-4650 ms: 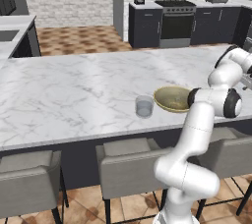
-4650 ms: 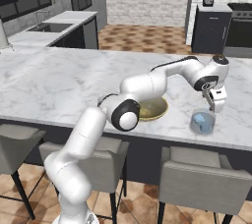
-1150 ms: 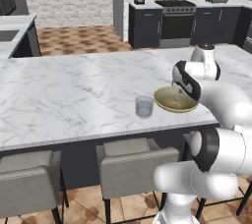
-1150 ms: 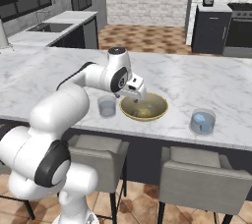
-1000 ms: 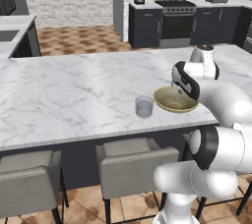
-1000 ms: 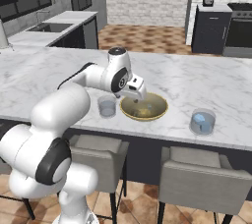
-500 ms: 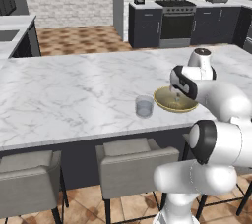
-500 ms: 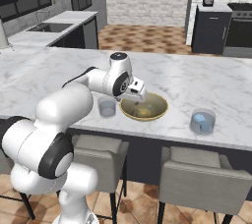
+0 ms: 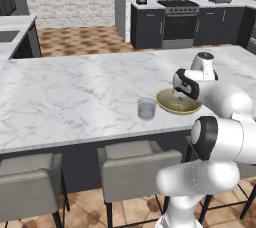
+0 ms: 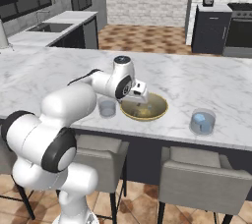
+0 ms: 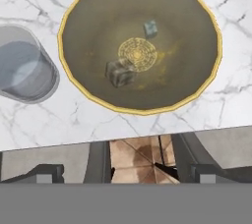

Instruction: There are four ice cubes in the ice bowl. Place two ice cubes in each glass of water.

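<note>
The ice bowl [image 11: 197, 70] is tan-yellow with an olive inside, and it lies straight below my hand. Two ice cubes rest in it: a small pale one [image 11: 150, 28] and a greyer one [image 11: 119, 72] near the centre. My gripper [image 11: 140, 161] is open, with nothing between its fingers. It hovers just over the bowl [image 10: 147, 110] [image 9: 178, 104] in both base views [image 10: 139, 95] [image 9: 178, 92]. One glass of water [image 11: 24, 67] [image 10: 107, 106] [image 9: 147, 108] stands close to the bowl's left. The other glass [image 10: 203, 122] stands to the bowl's right, with pale blue ice inside.
The bowl and glasses sit near the front edge of a white marble island [image 10: 211, 78]. Grey stools [image 10: 199, 179] stand under that edge. My own white arm [image 10: 74, 98] curves low over the counter beside the left glass.
The arm swung from above the right glass over to the bowl. In the last second the hand sank a little closer to the bowl, with the fingers staying apart.
</note>
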